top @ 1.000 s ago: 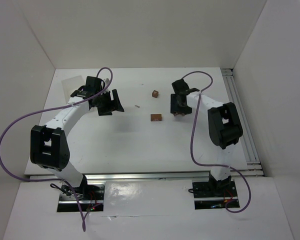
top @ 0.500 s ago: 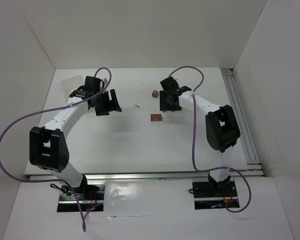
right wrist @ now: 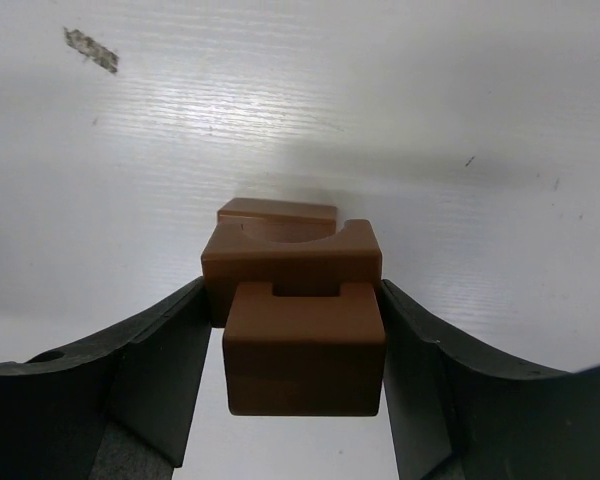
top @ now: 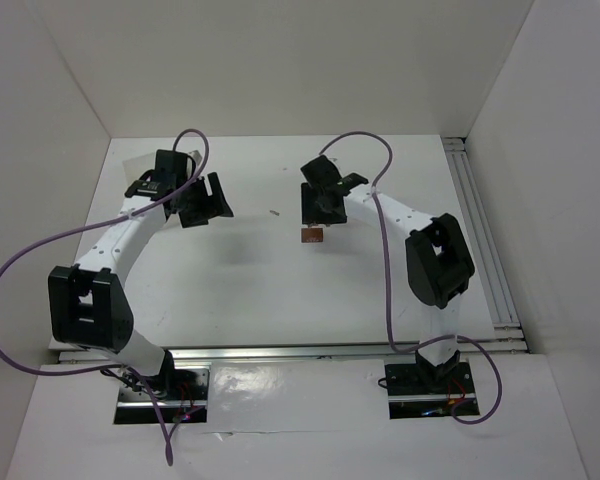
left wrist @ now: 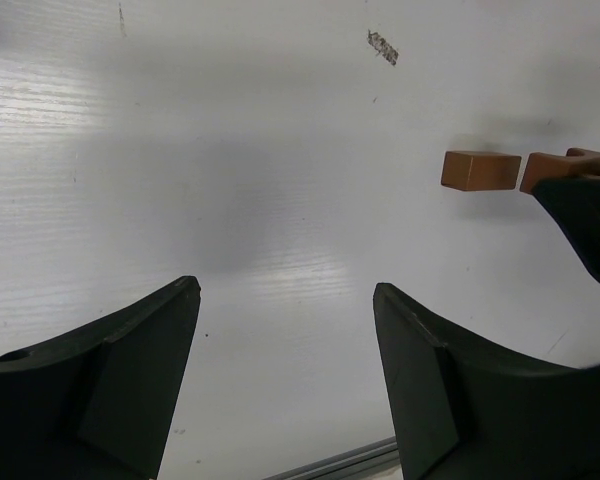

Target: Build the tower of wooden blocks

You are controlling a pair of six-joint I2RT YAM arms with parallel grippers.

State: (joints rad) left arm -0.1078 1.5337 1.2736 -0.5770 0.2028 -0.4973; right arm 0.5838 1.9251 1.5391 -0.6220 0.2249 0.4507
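Observation:
My right gripper (top: 315, 213) is shut on a notched reddish-brown wood block (right wrist: 302, 340), with a finger pressed on each side of it. It sits just behind a short reddish-brown brick (top: 312, 235) that lies flat on the table. In the right wrist view the brick (right wrist: 277, 210) lies directly beyond the held block. The left wrist view shows the brick (left wrist: 480, 170) and the held block (left wrist: 565, 165) side by side, almost touching. My left gripper (top: 205, 205) is open and empty over bare table, well to the left of the blocks. No stack of blocks shows.
A tiny pale sliver (top: 273, 212) lies between the two grippers. White walls close in the table on three sides. A metal rail (top: 480, 230) runs along the right edge. A translucent sheet (top: 140, 165) lies at the back left.
My right gripper moved left across the table to the spot of the back cube, which no longer shows on the table. My left arm drew slightly left and back.

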